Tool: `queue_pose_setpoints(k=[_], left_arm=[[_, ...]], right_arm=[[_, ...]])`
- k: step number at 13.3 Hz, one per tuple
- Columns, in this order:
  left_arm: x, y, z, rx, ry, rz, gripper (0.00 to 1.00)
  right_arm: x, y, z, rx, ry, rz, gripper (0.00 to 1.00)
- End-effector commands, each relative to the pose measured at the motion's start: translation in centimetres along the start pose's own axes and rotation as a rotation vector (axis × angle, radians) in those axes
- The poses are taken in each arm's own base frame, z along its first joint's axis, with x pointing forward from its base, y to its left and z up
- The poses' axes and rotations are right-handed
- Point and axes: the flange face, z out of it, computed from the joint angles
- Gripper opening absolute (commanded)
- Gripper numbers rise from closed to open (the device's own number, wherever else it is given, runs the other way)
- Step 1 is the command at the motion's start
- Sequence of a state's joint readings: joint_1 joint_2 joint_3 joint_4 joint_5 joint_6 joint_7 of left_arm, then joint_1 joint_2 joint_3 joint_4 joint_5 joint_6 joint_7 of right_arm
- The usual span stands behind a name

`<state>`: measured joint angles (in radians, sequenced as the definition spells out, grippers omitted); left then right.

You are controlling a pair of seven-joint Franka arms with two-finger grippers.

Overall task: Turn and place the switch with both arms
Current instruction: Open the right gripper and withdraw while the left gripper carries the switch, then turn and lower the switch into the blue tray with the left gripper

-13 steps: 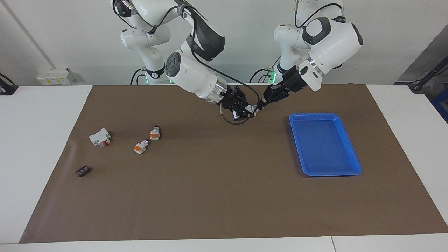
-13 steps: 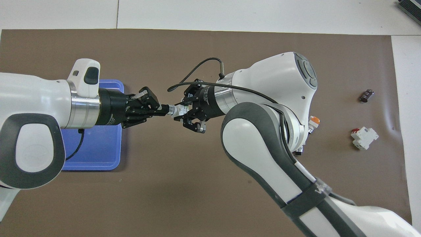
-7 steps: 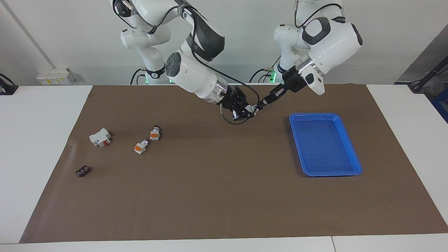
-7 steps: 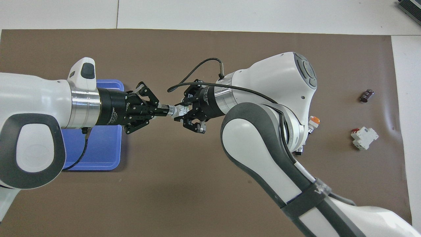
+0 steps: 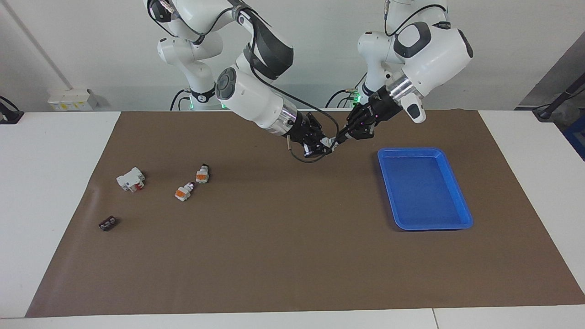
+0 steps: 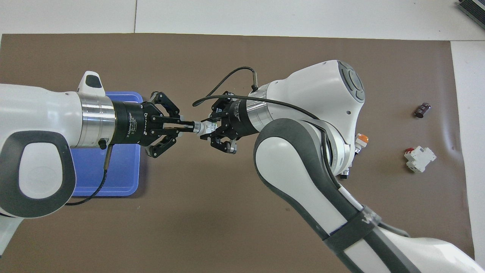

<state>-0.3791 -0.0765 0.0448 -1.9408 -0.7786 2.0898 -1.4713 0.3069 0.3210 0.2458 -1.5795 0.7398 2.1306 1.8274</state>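
A small white switch [image 5: 330,142] [image 6: 202,128] hangs in the air over the brown mat [image 5: 283,256], held from both ends. My right gripper [image 5: 322,145] [image 6: 213,129] is shut on its white body. My left gripper [image 5: 339,137] [image 6: 191,127] comes in over the blue tray's edge, and its fingertips are shut on the switch's knob end while the outer links splay sideways. Both arms meet nose to nose. Most of the switch is hidden between the fingers.
A blue tray [image 5: 422,187] [image 6: 110,191] lies toward the left arm's end. Toward the right arm's end lie two more small switches [image 5: 201,174] [image 5: 183,192], a larger white block with red parts [image 5: 130,179] [image 6: 419,159] and a tiny black piece [image 5: 108,223] [image 6: 422,110].
My left wrist has rolled about its own axis while gripping the knob end, so its links now splay differently. The right arm and the switch's place have barely changed.
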Motion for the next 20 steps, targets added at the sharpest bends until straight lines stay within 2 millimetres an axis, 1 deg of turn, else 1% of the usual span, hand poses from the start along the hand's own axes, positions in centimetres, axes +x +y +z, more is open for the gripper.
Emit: queue_pose_setpoints(k=[1,5,6,7,9,11,12,13,14,16,17,18,20], left_arm=[[-0.1,0.2,0.5,-0.046,0.014,-0.066,0.0],[0.2,0.5,0.2,-0.068,0.031,-0.052,0.0],[0.3,0.5,0.2,-0.067,0.052,-0.039,0.0],[0.5,0.4,0.3,-0.063,0.073,-0.027,0.0],[1.2,0.5,0.1,-0.058,0.127,0.008,0.0],[3.2,0.9,-1.1,-0.054,0.181,0.035,0.0],[3.7,1.0,-1.4,-0.046,0.208,0.07,0.0],[5.2,0.8,-1.8,-0.036,0.25,0.115,0.0],[6.4,0.8,-2.3,-0.015,0.304,0.21,0.0],[9.9,0.8,-4.7,0.067,0.369,0.389,0.0],[11.6,0.5,-5.8,0.126,0.378,0.492,0.0],[13.1,0.4,-7.2,0.18,0.395,0.581,0.0],[15.1,-0.1,-8.4,0.328,0.478,0.805,0.0]], right_arm=[[-1.3,0.8,0.0,-0.006,-0.007,0.015,0.0],[-1.2,0.8,0.0,-0.006,-0.006,0.026,0.0],[-1.2,0.9,0.0,-0.007,-0.006,0.032,0.23],[-1.5,1.2,-0.2,-0.001,0.0,0.02,0.99],[-1.6,1.6,-0.4,0.005,0.022,-0.006,1.0],[-1.6,1.7,-0.4,0.005,0.029,-0.012,1.0],[-1.5,1.8,-0.4,-0.007,0.04,-0.018,1.0],[-1.8,2.2,-1.1,-0.008,0.067,-0.063,1.0],[-2.0,2.7,-2.0,0.002,0.1,-0.136,1.0],[-3.1,4.0,-4.3,0.049,0.19,-0.363,1.0],[-3.3,4.2,-5.5,0.067,0.235,-0.467,1.0],[-2.7,3.6,-7.2,0.09,0.266,-0.542,1.0],[-1.3,2.6,-9.6,0.101,0.37,-0.745,1.0]])
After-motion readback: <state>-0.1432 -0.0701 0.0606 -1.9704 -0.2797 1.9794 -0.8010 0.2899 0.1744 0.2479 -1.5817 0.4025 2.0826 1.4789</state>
